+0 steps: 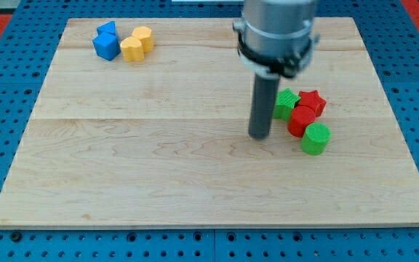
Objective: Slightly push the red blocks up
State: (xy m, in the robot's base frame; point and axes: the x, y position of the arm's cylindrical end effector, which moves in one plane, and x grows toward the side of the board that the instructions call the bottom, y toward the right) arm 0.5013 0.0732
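Board [158, 167]: a pale wooden board is seen lying on a blue pegboard surface [6, 240]; most of the view is filled by it.

Rod: a straight dark rod is seen hanging from a grey cylindrical mount [278, 33] at the view's top, right of centre.

My tip [260, 136]: the rod's lower end is placed on the board, just left of the cluster of red and green blocks. No block can be seen to be touched by it; a narrow gap to the red cylinder appears to be left, though this cannot be told for certain.

Tool state: no jaws are carried, so nothing is clamped or held; only a plain rod end is shown.

Red star [312, 101]: it is found at the upper right of the cluster, just beside the green block at its left and touching or nearly touching the red cylinder below it.

Red cylinder [301, 121]: it is set in the middle of the cluster, between the red star above and the green cylinder below, to the right of my tip.

Green block [287, 102]: it is partly hidden behind the rod, at the cluster's upper left; its shape cannot be made out fully.

Green cylinder [315, 138]: it is placed lowest in the cluster, against the red cylinder.

Blue blocks [106, 42]: two are seen together near the board's upper left corner.

Yellow blocks [136, 44]: two are seen just right of the blue ones, well apart from the tip.
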